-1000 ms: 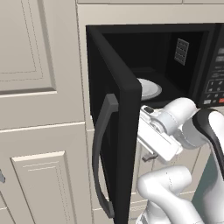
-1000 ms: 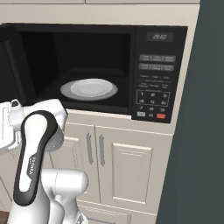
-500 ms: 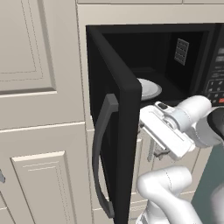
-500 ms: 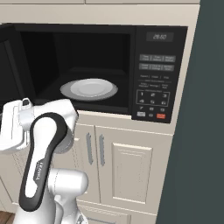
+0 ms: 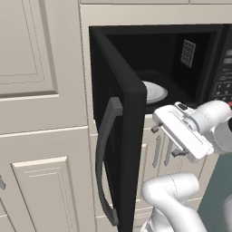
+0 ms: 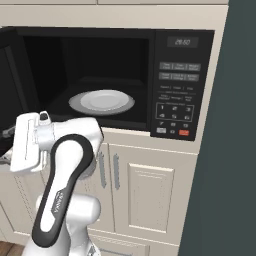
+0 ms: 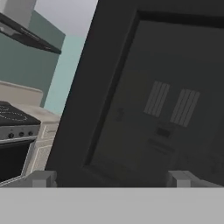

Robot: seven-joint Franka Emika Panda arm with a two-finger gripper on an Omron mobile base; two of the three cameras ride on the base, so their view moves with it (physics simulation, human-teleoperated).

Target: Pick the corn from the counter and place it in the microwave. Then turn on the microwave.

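The microwave [image 6: 175, 60] stands with its door [image 5: 124, 136] swung wide open to the left, the curved grey handle [image 5: 105, 154] facing outward. Inside lies a bare white plate [image 6: 102, 101], seen past the door edge as the plate [image 5: 155, 93]. Its keypad with the red button [image 6: 184, 133] is on the right. My gripper [image 5: 165, 141] hangs open and holds nothing, just below the cavity's front and right of the door. In the hand view my gripper [image 7: 111, 179] looks closely at the door's dark inner glass [image 7: 162, 109]. The corn is out of view.
Cream cabinet doors [image 6: 150, 195] sit under the microwave and a tall cream panel [image 5: 36, 90] lies to its left. In the hand view a black stove [image 7: 13, 118] under a range hood [image 7: 26, 26] appears past the door edge, with a beige counter strip [image 7: 46, 114] beside it.
My hand has risen a little and turned toward the inner face of the open door. The jaws stayed open; the door and plate have not moved.
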